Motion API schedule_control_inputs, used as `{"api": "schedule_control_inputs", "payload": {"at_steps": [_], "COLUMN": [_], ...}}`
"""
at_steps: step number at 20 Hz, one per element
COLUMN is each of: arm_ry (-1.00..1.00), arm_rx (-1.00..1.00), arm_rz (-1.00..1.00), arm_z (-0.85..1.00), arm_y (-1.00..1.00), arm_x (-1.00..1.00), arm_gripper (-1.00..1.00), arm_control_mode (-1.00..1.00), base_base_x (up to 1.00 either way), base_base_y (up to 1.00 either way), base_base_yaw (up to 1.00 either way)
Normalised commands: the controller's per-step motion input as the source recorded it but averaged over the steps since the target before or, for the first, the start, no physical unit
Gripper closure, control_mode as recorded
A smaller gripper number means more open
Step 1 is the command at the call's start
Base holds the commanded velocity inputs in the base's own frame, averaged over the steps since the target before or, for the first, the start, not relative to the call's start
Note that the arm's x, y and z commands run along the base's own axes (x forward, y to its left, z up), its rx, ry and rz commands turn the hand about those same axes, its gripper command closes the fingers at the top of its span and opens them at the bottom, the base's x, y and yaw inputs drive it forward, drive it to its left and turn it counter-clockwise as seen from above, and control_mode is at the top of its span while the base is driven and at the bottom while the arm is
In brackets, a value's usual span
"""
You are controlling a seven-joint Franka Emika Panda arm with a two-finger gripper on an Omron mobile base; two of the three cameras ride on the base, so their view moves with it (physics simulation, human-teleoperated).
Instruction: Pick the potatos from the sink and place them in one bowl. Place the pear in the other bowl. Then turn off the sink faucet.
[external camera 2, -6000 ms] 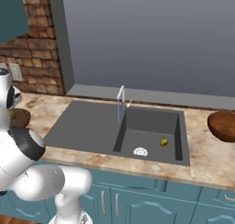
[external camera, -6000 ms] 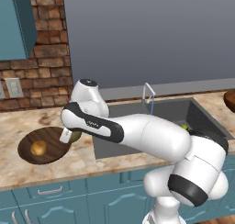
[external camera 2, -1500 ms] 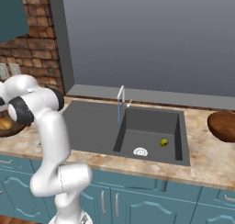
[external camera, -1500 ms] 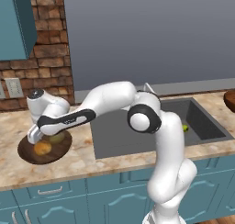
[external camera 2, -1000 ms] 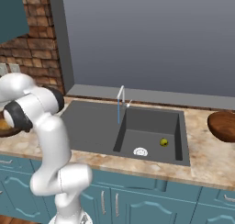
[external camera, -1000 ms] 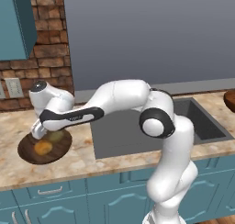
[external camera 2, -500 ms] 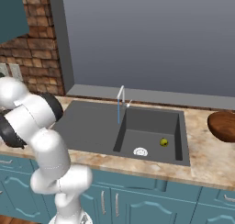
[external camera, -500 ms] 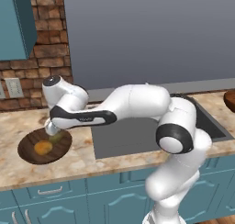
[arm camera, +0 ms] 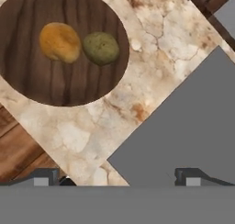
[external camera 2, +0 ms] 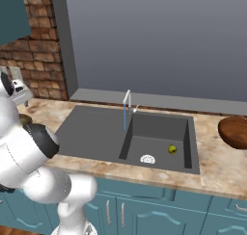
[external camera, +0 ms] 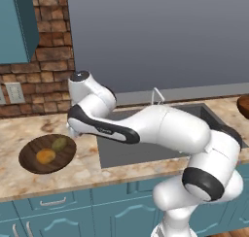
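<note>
The dark wood-grain bowl [arm camera: 46,81] [external camera: 29,153] on the counter holds both potatos: the golden-orange one [arm camera: 59,42] [external camera: 45,156] and the olive-green one [arm camera: 101,47] [external camera: 59,143], side by side. My gripper [arm camera: 119,177] is open and holds nothing. It hangs over the counter between that bowl and the sink's flat panel [arm camera: 183,126]. The pear [external camera 2: 172,149] lies in the sink's deep well [external camera 2: 159,133], near the drain. The reddish-brown bowl [external camera 2: 234,131] sits on the counter right of the sink. A thin stream runs down from the faucet [external camera 2: 127,100].
A brick wall with a socket [external camera: 13,92] stands behind the dark bowl. The marble counter [external camera: 87,165] runs along the front, and its edge drops to teal cabinets. My own white arm [external camera: 165,129] stretches across the sink in the left base view.
My hand has lifted off the dark bowl and swung right toward the sink's edge. The olive-green potato, earlier covered by the hand, now shows in the bowl.
</note>
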Motion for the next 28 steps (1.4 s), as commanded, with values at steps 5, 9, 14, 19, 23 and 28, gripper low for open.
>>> {"api": "schedule_control_inputs", "payload": {"at_steps": [5, 9, 14, 19, 23, 28], "arm_ry": [-0.02, -0.04, -0.10, -0.07, 0.00, 0.00], "arm_rx": [0.08, 0.06, 0.06, 0.03, 0.00, 0.00], "arm_rz": [-0.01, -0.01, -0.02, -0.03, -0.06, -0.08], "arm_z": [0.20, 0.16, 0.03, 0.16, 0.20, 0.19], "arm_y": [-0.61, -0.61, -0.54, -0.50, -0.43, -0.36], "arm_x": [-0.32, -0.34, -0.37, -0.27, -0.04, -0.02], "arm_gripper": [-1.00, -1.00, -1.00, -1.00, -1.00, -1.00], "arm_control_mode": [-1.00, -1.00, -1.00, -1.00, -1.00, -1.00], "base_base_x": [0.00, 0.00, 0.00, 0.00, 0.00, 0.00], "base_base_y": [0.00, 0.00, 0.00, 0.00, 0.00, 0.00], "base_base_yaw": [0.00, 0.00, 0.00, 0.00, 0.00, 0.00]}}
